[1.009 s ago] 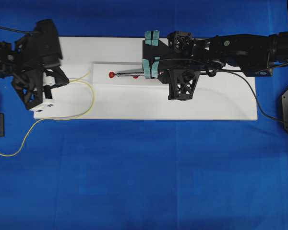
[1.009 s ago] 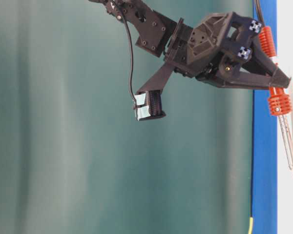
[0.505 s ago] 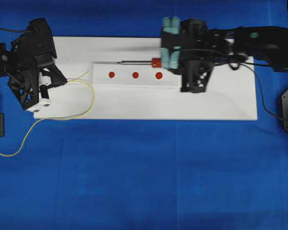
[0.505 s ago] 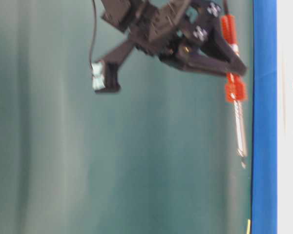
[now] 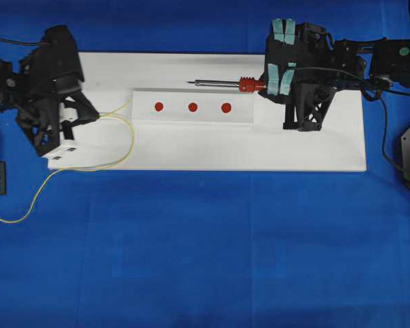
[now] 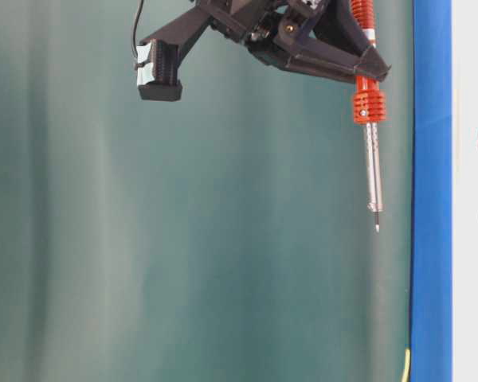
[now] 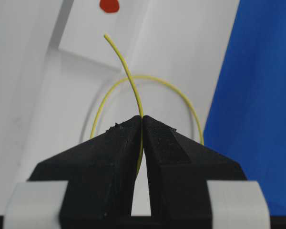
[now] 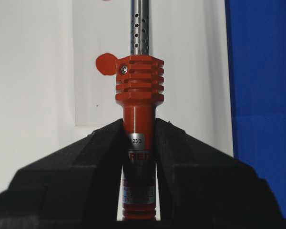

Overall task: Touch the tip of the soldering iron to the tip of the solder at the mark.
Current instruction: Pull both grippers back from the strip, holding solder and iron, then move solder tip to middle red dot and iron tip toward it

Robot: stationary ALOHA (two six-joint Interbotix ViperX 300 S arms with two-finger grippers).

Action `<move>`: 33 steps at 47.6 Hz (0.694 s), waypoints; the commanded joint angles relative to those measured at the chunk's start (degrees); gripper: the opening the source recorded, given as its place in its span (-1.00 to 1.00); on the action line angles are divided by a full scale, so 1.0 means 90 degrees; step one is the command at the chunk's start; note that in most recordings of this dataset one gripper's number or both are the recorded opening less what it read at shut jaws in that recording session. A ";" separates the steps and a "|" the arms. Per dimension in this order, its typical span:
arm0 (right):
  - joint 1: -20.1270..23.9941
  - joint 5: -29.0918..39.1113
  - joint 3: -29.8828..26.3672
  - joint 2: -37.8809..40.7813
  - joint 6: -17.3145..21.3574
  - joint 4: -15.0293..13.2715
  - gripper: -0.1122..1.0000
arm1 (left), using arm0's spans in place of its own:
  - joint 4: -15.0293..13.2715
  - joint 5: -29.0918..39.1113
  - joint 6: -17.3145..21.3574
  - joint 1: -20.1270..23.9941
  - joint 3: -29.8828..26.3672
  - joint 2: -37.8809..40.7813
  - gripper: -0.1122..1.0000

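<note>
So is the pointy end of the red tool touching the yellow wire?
No, in the overhead view the soldering iron tip hangs far to the right of the solder end, with bare white board between them.

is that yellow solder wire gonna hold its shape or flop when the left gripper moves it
Probably floppy: the solder is very thin and bows where it leaves the left gripper. Its loose loops on the white board will likely drag. The free tip may wobble.

- The right gripper [image 5: 277, 76] has pulled back to the right, away from the red marks [image 5: 193, 107].
- Its soldering iron [image 5: 225, 84] now hangs lifted off the white board [image 5: 191, 147].
</note>
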 commanded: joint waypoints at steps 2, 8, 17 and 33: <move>-0.0029 -0.0049 -0.0049 -0.0166 0.0000 -0.0010 -0.69 | 0.0010 -0.0107 -0.0039 -0.0010 -0.0430 0.0322 -0.77; -0.0059 -0.0049 -0.0020 -0.0195 0.0000 -0.0010 -0.69 | 0.0010 -0.0098 -0.0010 -0.0020 -0.0938 0.0977 -0.77; -0.0127 -0.0039 0.0039 -0.0234 0.0000 -0.0010 -0.69 | 0.0010 -0.0078 0.0068 -0.0117 -0.1758 0.1953 -0.77; -0.0254 -0.0059 0.0234 -0.0283 -0.0010 -0.0029 -0.69 | 0.0010 0.0010 0.0068 -0.0088 -0.2383 0.3027 -0.77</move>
